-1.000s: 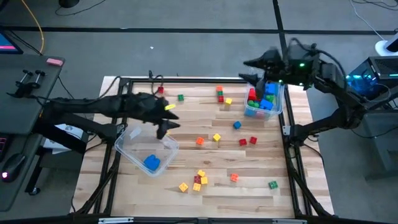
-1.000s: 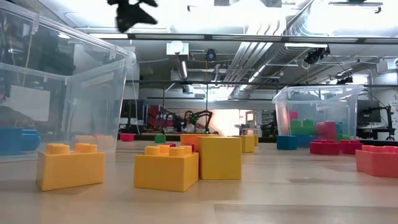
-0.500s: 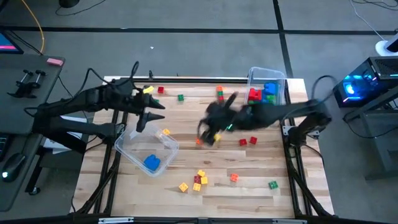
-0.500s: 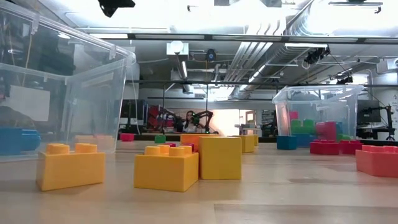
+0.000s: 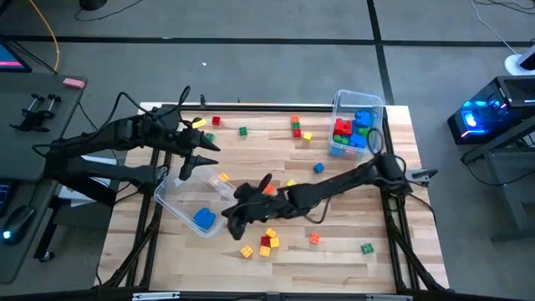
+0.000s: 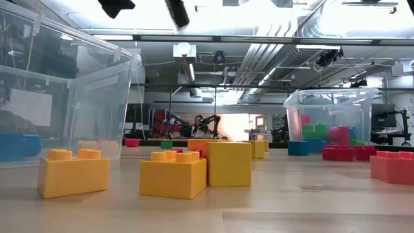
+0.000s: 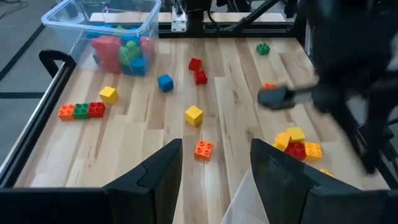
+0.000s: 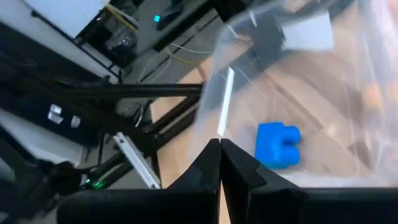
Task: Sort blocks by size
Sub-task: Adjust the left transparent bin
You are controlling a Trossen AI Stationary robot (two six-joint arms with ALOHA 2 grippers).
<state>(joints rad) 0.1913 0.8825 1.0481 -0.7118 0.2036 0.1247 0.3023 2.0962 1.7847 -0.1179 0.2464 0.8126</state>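
Loose blocks lie across the wooden table, among them a yellow and red cluster (image 5: 266,241) near the front and an orange block (image 7: 203,149). The left clear bin (image 5: 180,201) holds a blue block (image 5: 203,218), and a yellowish one (image 5: 221,178) lies just outside it. My left gripper (image 5: 188,163) hangs open over that bin's far rim, nothing between its fingers (image 7: 163,167). My right arm reaches across the table. Its gripper (image 5: 231,223) is shut, empty, beside the bin's near right corner and high above the table (image 6: 176,13). The blue block (image 8: 278,144) shows through the bin wall.
A second clear bin (image 5: 372,107) at the far right holds red, blue and green blocks. More blocks lie along the far edge (image 5: 297,127) and near the front right (image 5: 366,247). Black frame rails (image 5: 393,217) border the table.
My right gripper has swung from the far right bin across the table toward the left and near edges, ending beside the left bin. My left gripper has drawn back a little toward the table's left edge, baring the yellowish block just outside the bin.
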